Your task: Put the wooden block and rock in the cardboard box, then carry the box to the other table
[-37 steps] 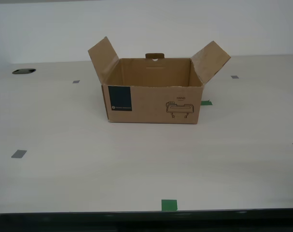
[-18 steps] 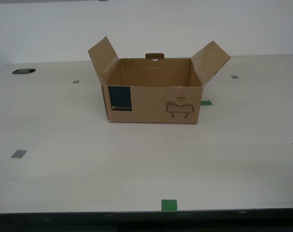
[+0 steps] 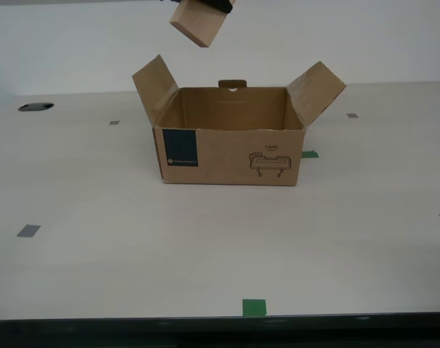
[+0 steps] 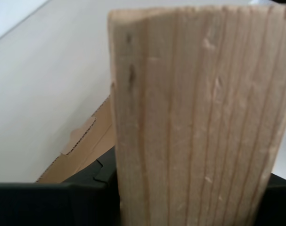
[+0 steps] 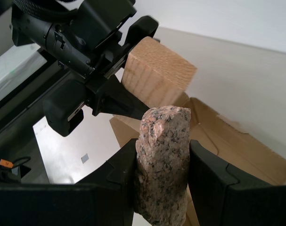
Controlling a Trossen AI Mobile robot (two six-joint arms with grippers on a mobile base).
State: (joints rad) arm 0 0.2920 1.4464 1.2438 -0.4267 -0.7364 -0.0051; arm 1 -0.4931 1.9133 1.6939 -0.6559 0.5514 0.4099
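Wooden block (image 3: 198, 23), clamped in my second gripper (image 5: 115, 82), hung above the open cardboard box (image 3: 230, 148); my first gripper (image 5: 161, 165) pinched the rock (image 5: 162, 160) nearby. Loading was under way; lowering the block inside likely came next.

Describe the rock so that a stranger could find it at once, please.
Start at the open brown cardboard box on the pale table. Above it, my first end effector clamps a small pinkish, speckled rough stone. Unlike the smooth light tan wooden block beside it, it is grainy and irregular.
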